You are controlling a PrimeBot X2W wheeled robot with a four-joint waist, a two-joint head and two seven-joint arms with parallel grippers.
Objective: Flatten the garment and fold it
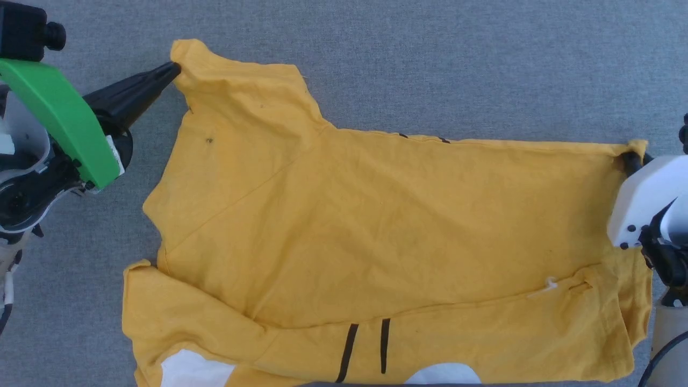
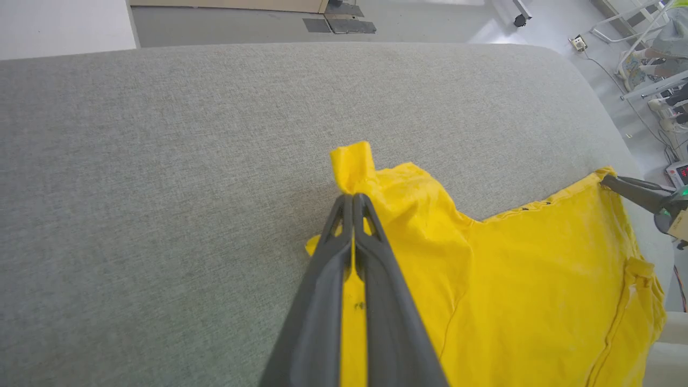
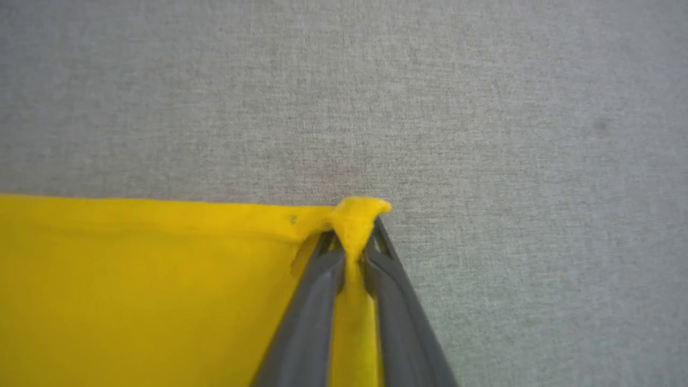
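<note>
Here, at the left, the left gripper [image 1: 173,68] points in with its two fingers pressed together on the far left corner of the garment [image 1: 376,215], a small flap of cloth standing past the tips. The mustard-yellow shirt lies spread across the grey tabletop [image 1: 430,64]. Two dark stripes [image 1: 365,349] and white patches [image 1: 188,371] show along its near edge. At the far right corner, the right gripper [image 1: 630,159] is clamped on a bunched tip of cloth.
</note>
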